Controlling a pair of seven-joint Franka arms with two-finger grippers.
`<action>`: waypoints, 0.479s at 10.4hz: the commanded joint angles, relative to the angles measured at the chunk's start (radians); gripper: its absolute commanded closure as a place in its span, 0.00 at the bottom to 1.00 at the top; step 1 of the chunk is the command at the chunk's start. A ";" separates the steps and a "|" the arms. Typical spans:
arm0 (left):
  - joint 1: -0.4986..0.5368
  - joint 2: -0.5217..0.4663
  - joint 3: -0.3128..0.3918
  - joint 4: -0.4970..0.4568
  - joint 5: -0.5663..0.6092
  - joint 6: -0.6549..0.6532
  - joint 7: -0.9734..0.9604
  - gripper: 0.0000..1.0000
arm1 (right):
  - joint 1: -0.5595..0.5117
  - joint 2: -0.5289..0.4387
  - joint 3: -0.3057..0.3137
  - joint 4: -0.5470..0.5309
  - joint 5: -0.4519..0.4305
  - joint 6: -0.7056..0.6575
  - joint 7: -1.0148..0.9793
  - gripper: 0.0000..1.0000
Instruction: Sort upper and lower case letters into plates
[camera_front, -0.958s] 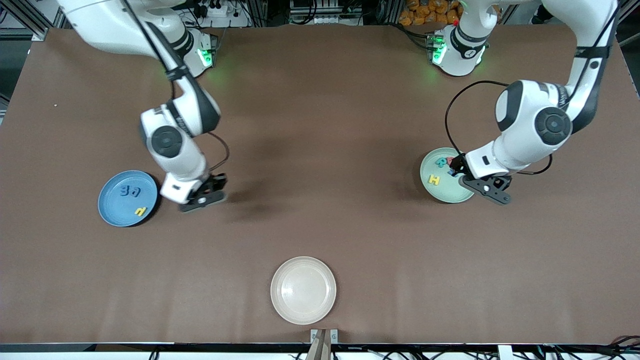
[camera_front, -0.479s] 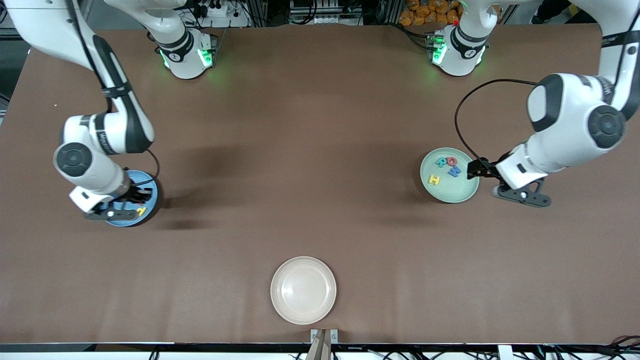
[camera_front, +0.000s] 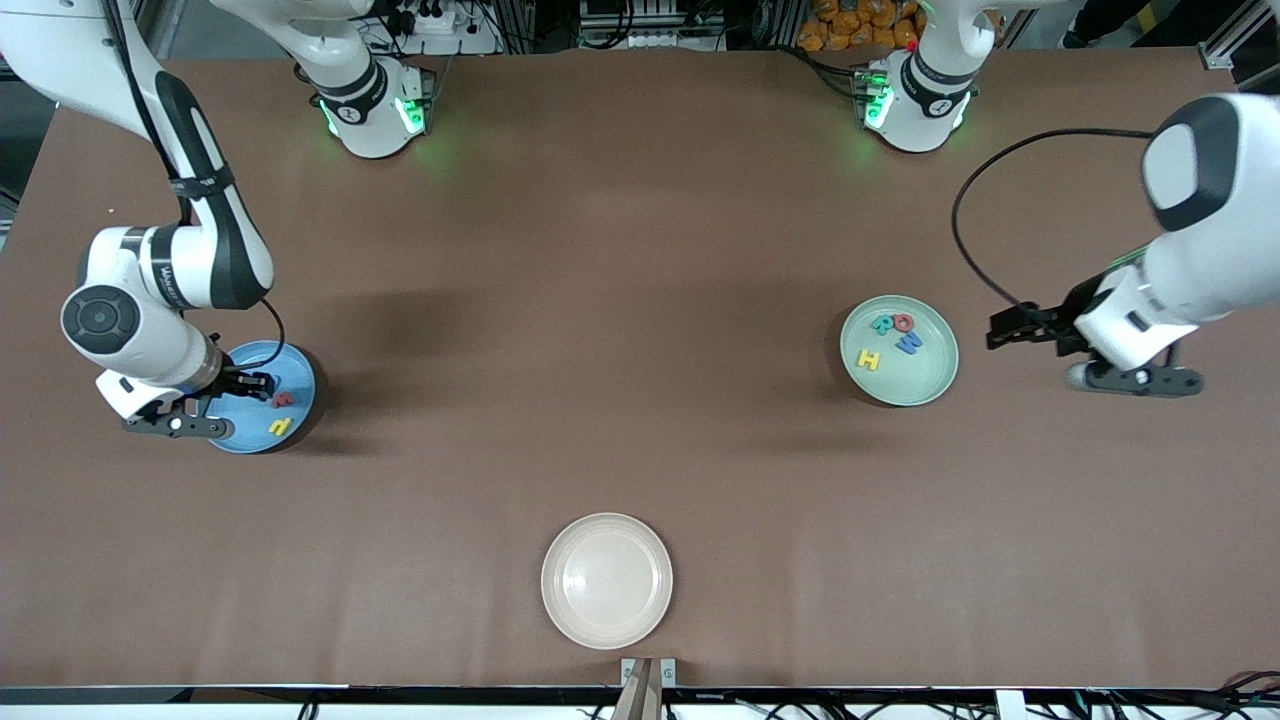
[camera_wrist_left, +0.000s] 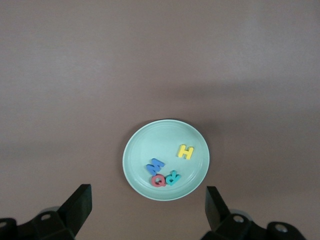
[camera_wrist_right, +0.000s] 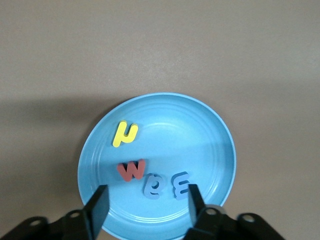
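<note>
Item 1. Right gripper (camera_front: 262, 385), lower left of the front view, over the blue plate (camera_front: 300, 398). We see its fingers (camera_wrist_right: 98, 210) parted with nothing between them; the red w (camera_wrist_right: 131, 170) lies flat on the plate just under them.

Item 2. Blue plate (camera_wrist_right: 220, 145), centre of the right wrist view. Contents, four small letters: the red w, blue e (camera_wrist_right: 153, 184), blue m (camera_wrist_right: 180, 184), and a yellow n-like letter (camera_wrist_right: 124, 133). All lie flat inside the rim; the e and m sit side by side, the yellow one apart from them.

Item 3. Left gripper (camera_front: 1003, 331), at the right edge of the front view, over bare table beside the mint green plate (camera_front: 925, 385). Its fingers (camera_wrist_left: 77, 205) stand wide and empty.

Item 4. Mint green plate (camera_wrist_left: 145, 145), lower centre of the left wrist view. Contents, four capitals: yellow H (camera_wrist_left: 185, 151), blue W (camera_wrist_left: 155, 166), red Q (camera_wrist_left: 158, 180), teal R (camera_wrist_left: 173, 177). The last three touch or nearly touch; the H lies apart.

Item 5. Cream-white plate (camera_front: 560, 560), lower centre of the front view, with nothing in it.

Status. We count eight letters, four to each plate, and none on the table in view. We judge the sorting complete; what remains appears to be only drawing both arms clear.
</note>
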 joint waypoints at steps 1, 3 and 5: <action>-0.029 -0.034 0.024 0.082 0.066 -0.134 -0.013 0.00 | -0.020 -0.160 0.024 -0.103 -0.008 -0.016 0.032 0.00; -0.055 -0.034 0.075 0.157 0.073 -0.217 -0.008 0.00 | -0.134 -0.242 0.158 -0.159 0.012 -0.008 0.030 0.00; -0.054 -0.043 0.075 0.179 0.070 -0.254 -0.011 0.00 | -0.123 -0.271 0.165 -0.141 0.115 -0.027 0.030 0.00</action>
